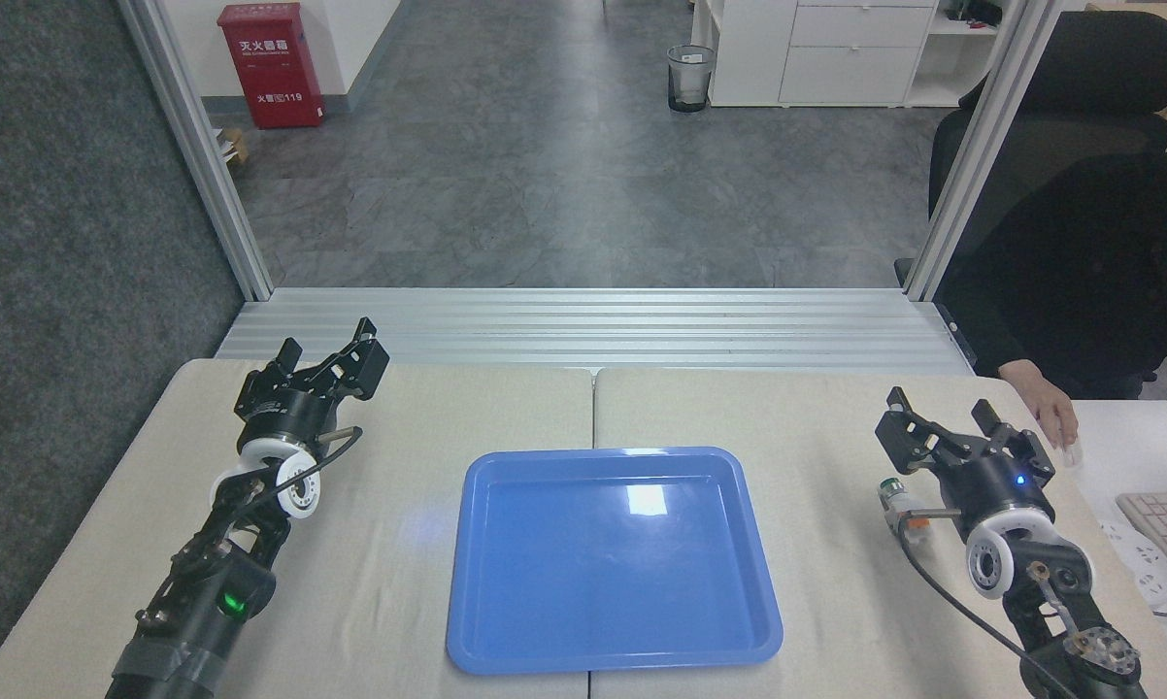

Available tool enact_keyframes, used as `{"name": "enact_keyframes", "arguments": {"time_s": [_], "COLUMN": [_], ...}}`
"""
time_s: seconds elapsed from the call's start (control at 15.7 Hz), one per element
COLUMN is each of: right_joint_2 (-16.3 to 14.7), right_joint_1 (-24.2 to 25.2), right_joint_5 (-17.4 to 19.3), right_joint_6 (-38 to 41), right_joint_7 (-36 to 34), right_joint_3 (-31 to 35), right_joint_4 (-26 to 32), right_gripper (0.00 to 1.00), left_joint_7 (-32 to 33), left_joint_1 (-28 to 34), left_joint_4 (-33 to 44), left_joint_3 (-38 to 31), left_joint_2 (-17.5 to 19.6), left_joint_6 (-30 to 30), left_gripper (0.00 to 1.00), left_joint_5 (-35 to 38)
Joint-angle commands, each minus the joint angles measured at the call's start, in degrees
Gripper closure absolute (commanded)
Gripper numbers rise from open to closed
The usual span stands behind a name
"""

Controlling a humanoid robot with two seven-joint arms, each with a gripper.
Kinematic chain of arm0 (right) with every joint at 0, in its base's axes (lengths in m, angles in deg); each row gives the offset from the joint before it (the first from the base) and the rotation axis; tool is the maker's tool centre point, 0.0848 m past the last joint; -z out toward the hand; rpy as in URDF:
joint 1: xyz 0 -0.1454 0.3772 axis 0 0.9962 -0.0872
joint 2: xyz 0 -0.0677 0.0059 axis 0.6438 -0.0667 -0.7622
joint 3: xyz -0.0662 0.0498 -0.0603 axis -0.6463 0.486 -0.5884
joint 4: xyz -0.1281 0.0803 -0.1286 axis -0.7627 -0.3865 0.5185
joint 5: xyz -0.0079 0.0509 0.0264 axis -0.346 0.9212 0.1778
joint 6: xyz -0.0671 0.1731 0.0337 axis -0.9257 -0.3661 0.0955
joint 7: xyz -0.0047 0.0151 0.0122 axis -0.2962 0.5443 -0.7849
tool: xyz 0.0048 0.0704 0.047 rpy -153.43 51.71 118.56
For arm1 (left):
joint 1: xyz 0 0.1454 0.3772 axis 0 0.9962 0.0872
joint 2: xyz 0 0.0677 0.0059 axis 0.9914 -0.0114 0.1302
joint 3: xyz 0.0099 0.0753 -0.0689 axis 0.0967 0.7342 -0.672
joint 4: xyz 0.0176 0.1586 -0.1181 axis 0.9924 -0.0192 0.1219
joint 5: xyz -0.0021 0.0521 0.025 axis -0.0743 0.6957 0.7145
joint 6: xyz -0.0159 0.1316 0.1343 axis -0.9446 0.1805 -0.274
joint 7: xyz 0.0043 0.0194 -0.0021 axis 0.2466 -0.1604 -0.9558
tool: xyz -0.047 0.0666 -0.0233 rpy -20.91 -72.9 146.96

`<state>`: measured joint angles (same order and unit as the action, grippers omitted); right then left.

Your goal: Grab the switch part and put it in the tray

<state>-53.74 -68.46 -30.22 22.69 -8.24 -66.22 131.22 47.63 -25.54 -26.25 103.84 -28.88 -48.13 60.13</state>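
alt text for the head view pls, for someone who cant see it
An empty blue tray sits mid-table between two black robot arms. The small switch part lies on the table right of the tray, beside the open right gripper; the left gripper is open too. A person's hand rests at the far right.

- Left arm (216,573): black links, a white ring joint, a green light lower down, grey tape near the bottom.
- Right arm (1030,573): black, a white ring joint, a thin black cable, a blue light near the gripper (943,419).
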Motion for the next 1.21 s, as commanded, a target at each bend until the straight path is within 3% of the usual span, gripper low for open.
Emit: {"name": "enact_keyframes", "arguments": {"time_s": [0.0, 0.26, 0.51, 0.7, 0.96, 1.15], "right_joint_2": [1.2, 1.6, -1.3, -1.1, -1.1, -1.9], "right_joint_1": [0.0, -0.7, -0.7, -0.4, 4.5, 4.9], "right_joint_5": [-1.3, -0.6, -0.8, -0.6, -0.6, -1.0], "right_joint_6": [-0.3, -0.1, 2.3, 2.4, 3.9, 10.3], "right_joint_7": [0.5, -1.4, -2.0, -1.5, -1.5, -1.8], "right_joint_3": [2.4, 4.9, 5.4, 4.9, 4.6, 4.6], "right_joint_4": [6.4, 6.2, 6.3, 5.7, 5.3, 0.9], "right_gripper": [0.00, 0.00, 0.00, 0.00, 0.00, 0.00], "left_joint_7": [0.0, 0.0, 0.0, 0.0, 0.0, 0.0], "left_joint_1": [0.0, 0.0, 0.0, 0.0, 0.0, 0.0], "left_joint_4": [0.0, 0.0, 0.0, 0.0, 0.0, 0.0], "left_joint_3": [0.0, 0.0, 0.0, 0.0, 0.0, 0.0], "left_joint_2": [0.0, 0.0, 0.0, 0.0, 0.0, 0.0], "left_joint_6": [0.0, 0.0, 0.0, 0.0, 0.0, 0.0], "left_gripper": [0.00, 0.00, 0.00, 0.00, 0.00, 0.00], "left_joint_5": [0.1, 0.0, 0.0, 0.0, 0.0, 0.0]}}
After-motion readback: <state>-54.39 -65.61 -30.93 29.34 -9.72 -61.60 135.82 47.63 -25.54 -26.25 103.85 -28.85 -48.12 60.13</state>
